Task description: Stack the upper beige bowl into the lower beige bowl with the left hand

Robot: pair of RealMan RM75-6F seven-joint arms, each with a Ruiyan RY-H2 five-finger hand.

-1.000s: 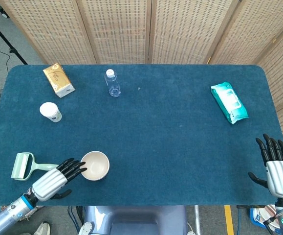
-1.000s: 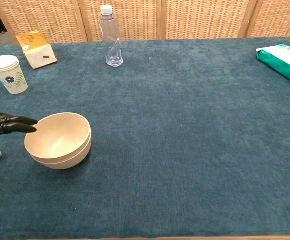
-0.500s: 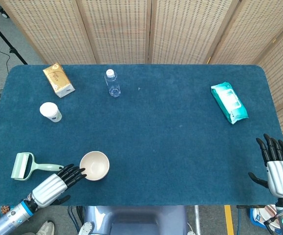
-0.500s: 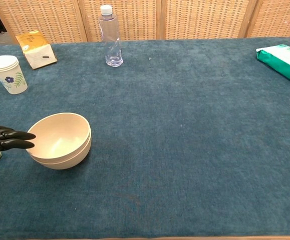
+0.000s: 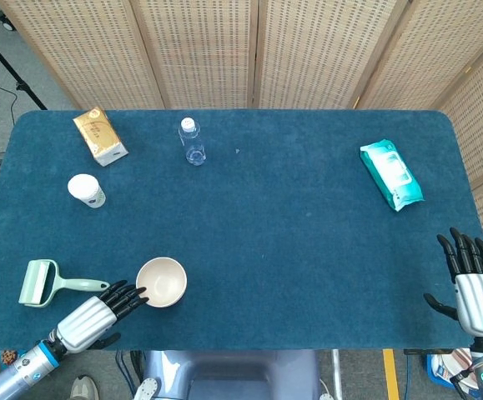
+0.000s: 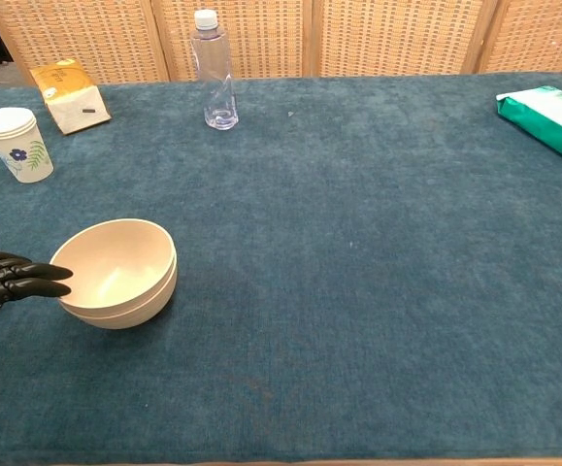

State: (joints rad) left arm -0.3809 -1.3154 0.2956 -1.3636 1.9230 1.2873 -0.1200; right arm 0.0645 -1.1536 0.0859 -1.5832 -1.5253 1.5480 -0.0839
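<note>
Beige, smooth and round, the upper beige bowl (image 6: 115, 264) sat nested in the lower beige bowl (image 6: 125, 309) near the table's front-left edge; only the chest view showed two rims, the head view reading as one bowl (image 5: 162, 282). Beside them, fingertips at the rim, the left hand (image 5: 91, 315) lay empty with fingers (image 6: 23, 279) straight. Only the head view showed the right hand (image 5: 475, 287), open and upright, and one mint lint roller (image 5: 41, 282) on the blue felt table (image 5: 291, 250).
</note>
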